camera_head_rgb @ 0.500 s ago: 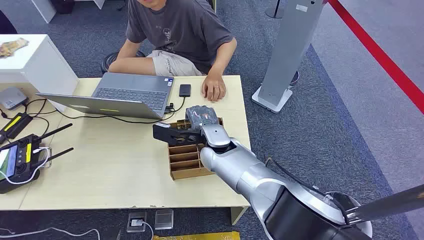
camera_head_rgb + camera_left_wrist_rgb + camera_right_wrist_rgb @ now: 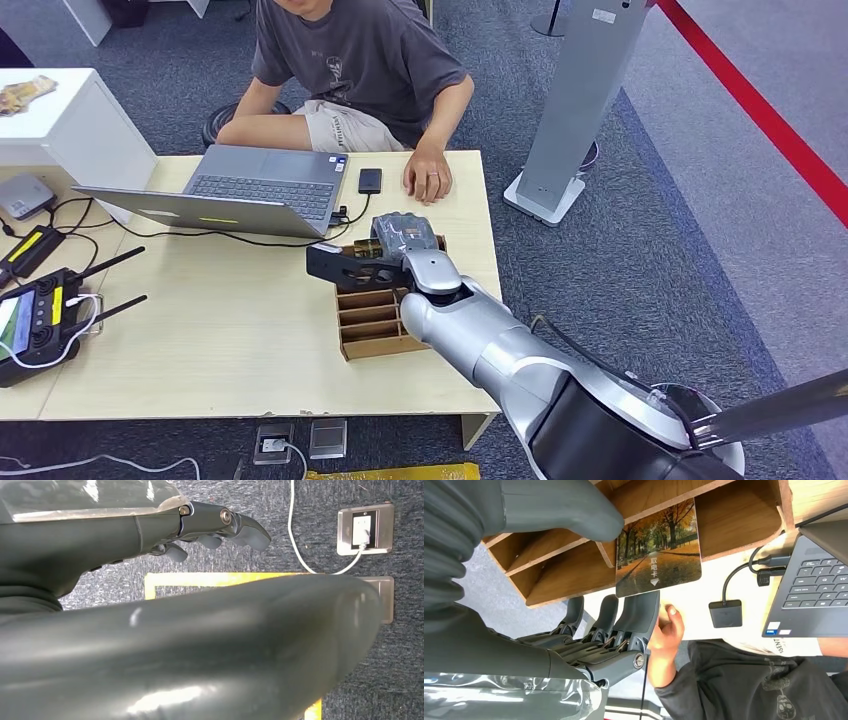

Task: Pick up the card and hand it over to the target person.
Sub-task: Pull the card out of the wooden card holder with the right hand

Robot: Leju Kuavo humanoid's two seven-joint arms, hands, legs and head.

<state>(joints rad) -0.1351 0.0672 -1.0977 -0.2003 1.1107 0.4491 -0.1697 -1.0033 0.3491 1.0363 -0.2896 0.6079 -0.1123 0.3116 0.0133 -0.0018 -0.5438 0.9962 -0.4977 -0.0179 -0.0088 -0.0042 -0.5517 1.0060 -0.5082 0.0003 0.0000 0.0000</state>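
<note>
Card [image 2: 658, 550] is sitting upright in the wooden rack [image 2: 734, 520] at centre frame, and I'm holding my right hand's [image 2: 624, 570] thumb and fingers open around it to lift it clear. My left hand [image 2: 220, 527] is hanging idle, fingers loosely apart.

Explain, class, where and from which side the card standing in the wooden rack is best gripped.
Grip the card by its free edge that sticks out of the wooden rack, thumb on one flat face, fingers on the other. The right hand is placed that way. The card's other edge sits in the slot, so only this end is reachable.
</note>
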